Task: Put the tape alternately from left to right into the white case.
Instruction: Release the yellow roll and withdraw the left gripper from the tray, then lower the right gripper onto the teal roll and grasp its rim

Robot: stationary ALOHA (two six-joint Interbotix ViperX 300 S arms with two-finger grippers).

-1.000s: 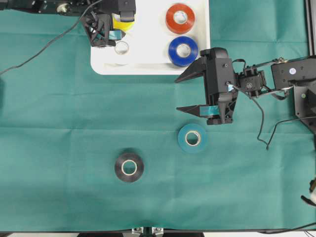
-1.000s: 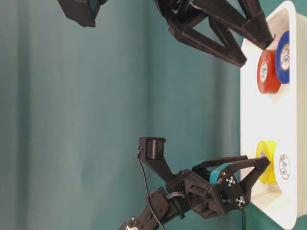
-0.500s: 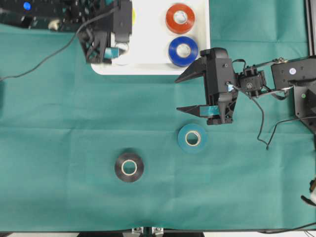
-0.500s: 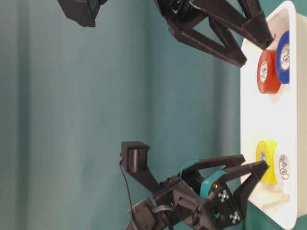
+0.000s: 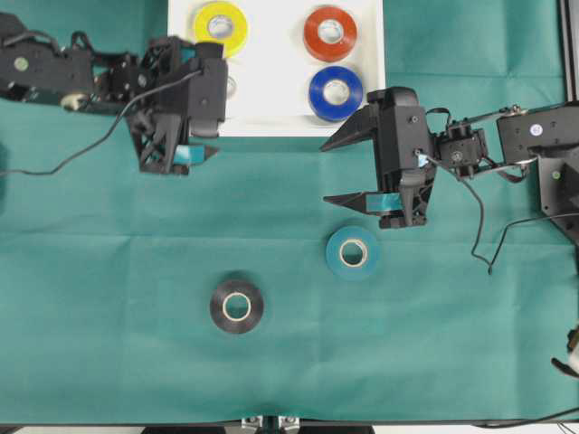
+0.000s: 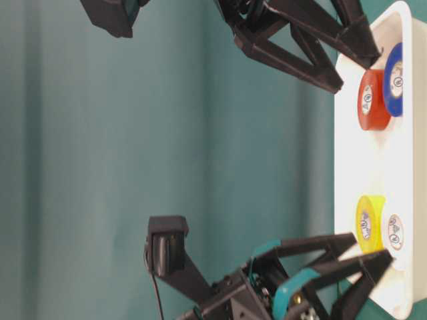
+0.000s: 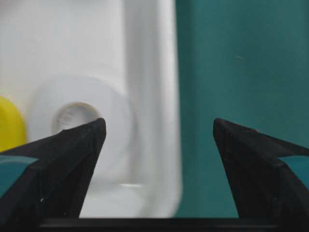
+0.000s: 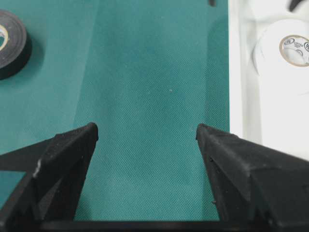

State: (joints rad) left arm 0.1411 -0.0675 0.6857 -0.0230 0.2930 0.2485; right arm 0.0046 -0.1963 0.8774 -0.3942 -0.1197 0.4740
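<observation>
Below the right tool [image 5: 351, 169], spread and empty at centre right, the teal roll [image 5: 353, 252] lies flat on the green counter [image 5: 109, 298], nearer it than the black roll [image 5: 237, 306] at lower centre. Yellow, red, blue and white rolls sit in the white case [image 5: 271, 99] at top. Since a second ago the left tool [image 5: 197, 152], spread and empty, has drawn back off the case's edge.

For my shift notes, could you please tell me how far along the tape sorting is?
Four rolls lie in the white case: yellow, red-orange, blue and white. Both the left hand and right hand are open and empty. The teal roll and black roll remain on the cloth.
</observation>
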